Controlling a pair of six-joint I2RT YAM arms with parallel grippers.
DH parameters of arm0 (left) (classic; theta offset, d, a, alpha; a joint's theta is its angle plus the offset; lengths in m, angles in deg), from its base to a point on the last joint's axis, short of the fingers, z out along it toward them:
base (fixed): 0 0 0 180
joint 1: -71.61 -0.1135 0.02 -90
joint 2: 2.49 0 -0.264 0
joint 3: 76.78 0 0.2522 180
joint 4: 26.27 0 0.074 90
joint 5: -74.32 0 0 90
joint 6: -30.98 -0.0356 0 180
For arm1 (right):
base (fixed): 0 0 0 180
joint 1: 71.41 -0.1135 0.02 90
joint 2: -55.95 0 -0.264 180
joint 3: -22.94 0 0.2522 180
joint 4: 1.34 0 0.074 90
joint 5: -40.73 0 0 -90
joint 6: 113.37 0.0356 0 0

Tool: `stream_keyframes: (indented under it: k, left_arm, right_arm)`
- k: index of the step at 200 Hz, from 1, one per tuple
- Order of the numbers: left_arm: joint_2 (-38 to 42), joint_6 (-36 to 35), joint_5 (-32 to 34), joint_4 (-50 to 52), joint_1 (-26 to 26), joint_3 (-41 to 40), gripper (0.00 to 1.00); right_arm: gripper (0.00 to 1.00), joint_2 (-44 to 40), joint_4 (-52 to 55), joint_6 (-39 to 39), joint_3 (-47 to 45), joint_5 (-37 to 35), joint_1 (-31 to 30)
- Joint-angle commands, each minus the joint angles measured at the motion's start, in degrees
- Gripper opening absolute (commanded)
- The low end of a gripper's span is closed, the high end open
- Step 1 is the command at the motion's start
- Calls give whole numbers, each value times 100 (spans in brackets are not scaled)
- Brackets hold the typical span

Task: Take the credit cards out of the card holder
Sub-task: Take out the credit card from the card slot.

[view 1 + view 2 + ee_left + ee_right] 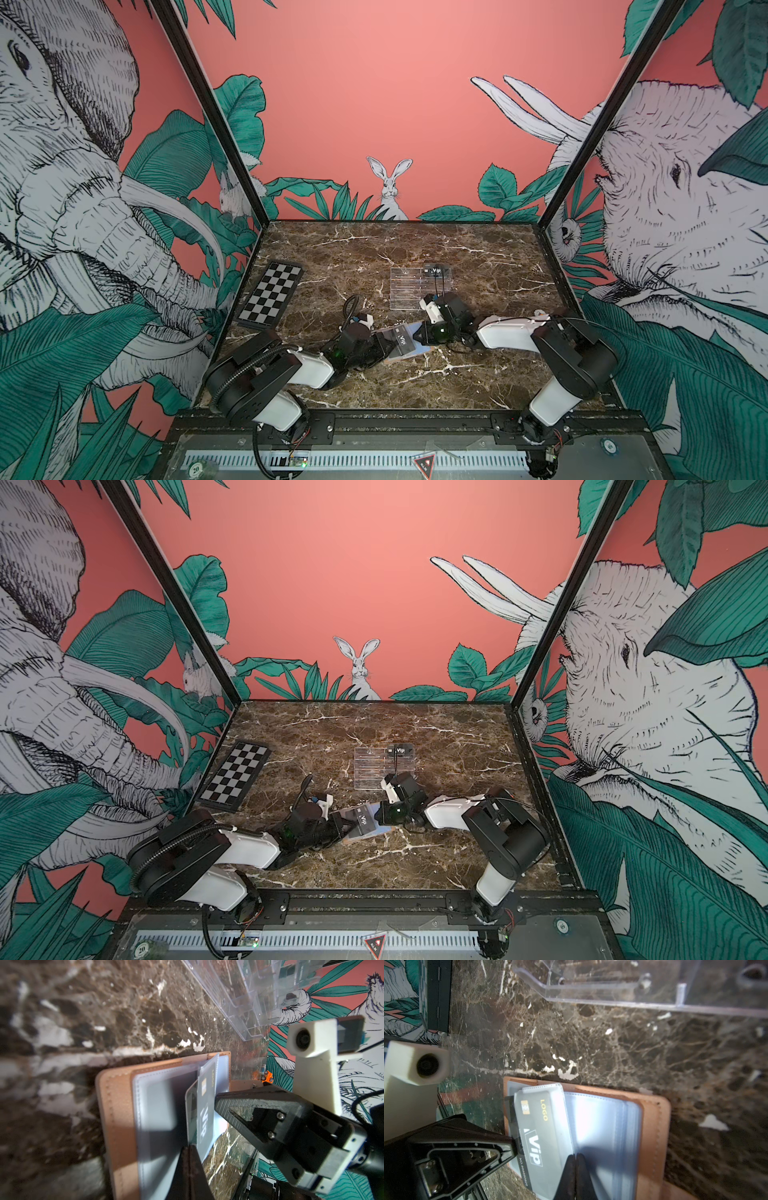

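Coral jungle-mural walls [395, 104]; brown white-veined marble tabletop [478, 257].

Tan card holder [652, 1126], dark grey credit card [537, 1126], chequered board [270, 293].

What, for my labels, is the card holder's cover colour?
The card holder is tan, with stitched edges; clearest in the right wrist view.

The left arm [309, 368] and right arm [505, 332] alternate white link shells with black joint housings. A black corrugated conduit [249, 360] loops along the left arm. The left tool [511, 1145] and right tool [216, 1100] are black, triangular, open-framed, fastened with silver screws [280, 1114]. Each wrist carries a white camera mount [311, 1041] with round lens.
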Motion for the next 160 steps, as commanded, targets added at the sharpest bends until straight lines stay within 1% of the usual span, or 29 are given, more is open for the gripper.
stream_keyframes:
  k: [1, 13, 22, 50, 63, 108, 160]
  left_arm:
    - [31, -22, 76, 46, 24, -82, 4]
    - [-23, 29, 82, -52, 25, -93, 19]
    - [-58, 63, 91, -107, 22, -115, 25]
    - [-135, 66, 98, -121, 26, -110, 34]
    - [-187, 63, 78, -120, 24, -75, 37]
    - [-405, 149, 92, -219, 26, -81, 37]
    - [-406, 152, 158, -261, 28, -86, 23]
  right_arm:
    - [0, 256, 510, -1, -146, -77, -103]
    - [0, 247, 507, 4, -146, -69, -99]
    - [0, 239, 507, -1, -145, -68, -97]
    - [0, 247, 483, 7, -146, -44, -102]
    - [0, 256, 476, 11, -136, -31, -101]
    - [0, 233, 446, 19, -162, 5, -108]
    - [0, 251, 409, 53, -196, 34, -133]
